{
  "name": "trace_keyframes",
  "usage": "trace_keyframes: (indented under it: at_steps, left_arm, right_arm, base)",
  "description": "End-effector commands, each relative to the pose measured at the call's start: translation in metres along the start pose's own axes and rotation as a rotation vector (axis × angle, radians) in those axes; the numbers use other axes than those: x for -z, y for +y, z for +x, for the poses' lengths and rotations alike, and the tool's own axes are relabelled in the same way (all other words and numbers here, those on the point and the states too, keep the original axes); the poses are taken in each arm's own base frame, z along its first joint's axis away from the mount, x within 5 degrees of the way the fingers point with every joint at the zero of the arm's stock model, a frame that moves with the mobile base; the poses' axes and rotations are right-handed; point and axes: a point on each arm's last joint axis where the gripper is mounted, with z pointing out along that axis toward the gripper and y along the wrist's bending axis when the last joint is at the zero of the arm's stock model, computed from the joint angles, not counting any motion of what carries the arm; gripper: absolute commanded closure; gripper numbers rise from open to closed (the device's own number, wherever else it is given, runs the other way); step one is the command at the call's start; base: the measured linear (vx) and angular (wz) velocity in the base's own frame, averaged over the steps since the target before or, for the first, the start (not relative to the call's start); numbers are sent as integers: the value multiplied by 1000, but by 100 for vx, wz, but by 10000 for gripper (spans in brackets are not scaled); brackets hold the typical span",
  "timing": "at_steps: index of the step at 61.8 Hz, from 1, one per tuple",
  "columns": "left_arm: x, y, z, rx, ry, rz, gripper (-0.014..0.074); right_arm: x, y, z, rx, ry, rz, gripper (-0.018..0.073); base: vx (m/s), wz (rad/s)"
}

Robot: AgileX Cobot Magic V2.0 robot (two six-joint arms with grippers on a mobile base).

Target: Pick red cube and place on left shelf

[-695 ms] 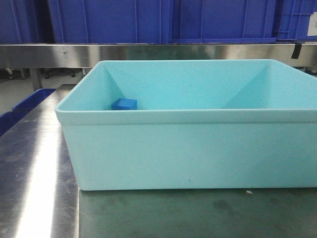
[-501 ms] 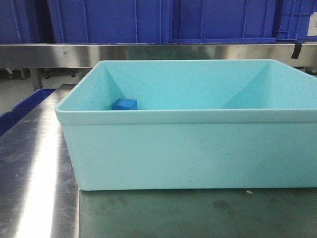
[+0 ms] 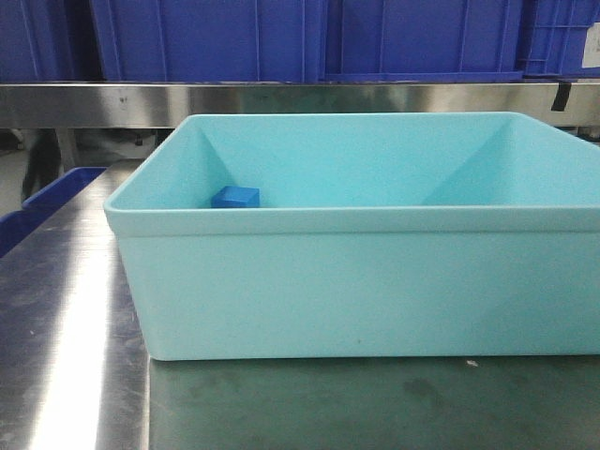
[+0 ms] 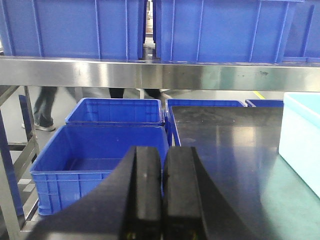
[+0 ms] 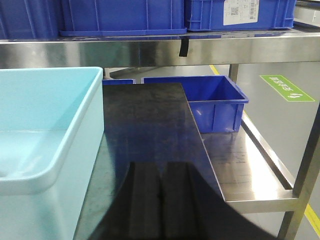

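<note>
The red cube shows in no view. A small blue cube (image 3: 235, 197) lies in the far-left corner of a pale turquoise tub (image 3: 356, 291). The left shelf shows as a brushed steel rail (image 4: 150, 74) carrying large blue crates (image 4: 75, 27), straight ahead in the left wrist view. The same rail (image 3: 281, 101) runs behind the tub in the front view. My left gripper (image 4: 162, 150) is shut with nothing in it, above the table's left edge. My right gripper (image 5: 160, 165) is shut and empty too, over the dark tabletop just right of the tub (image 5: 45, 125).
The tub stands on a steel-edged table (image 3: 75, 309) with a dark mat (image 5: 145, 115). Two open blue crates (image 4: 100, 160) sit low beside the table's left side, another (image 5: 215, 100) at the right. A steel post (image 5: 305, 170) stands at far right. A person's legs (image 4: 45, 107) are behind the rack.
A dark shape has come into view behind the rack at the far left of the front view. The tub and the blue cube have not moved.
</note>
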Motion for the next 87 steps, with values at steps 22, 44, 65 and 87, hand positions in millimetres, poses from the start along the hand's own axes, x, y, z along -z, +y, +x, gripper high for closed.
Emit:
trace_keyframes:
  at_steps: [22, 44, 65, 87]
  left_arm:
    - [0, 1, -1, 7, -80, -3, 495]
    - [0, 1, -1, 7, -80, -3, 495]
    - [0, 1, -1, 7, -80, -3, 495]
    - [0, 1, -1, 7, -80, -3, 495]
  right_arm:
    - [5, 2, -27, 18, -235, -15, 501]
    - [17, 6, -118, 33, -206, -3, 501]
    - [-24, 32, -217, 44, 58, -206, 501]
    - [-109, 116, -238, 171, 454, -470, 301]
  base:
    - [0, 0]
    - [1, 6]
    - [-1, -5]
    - [0, 0]
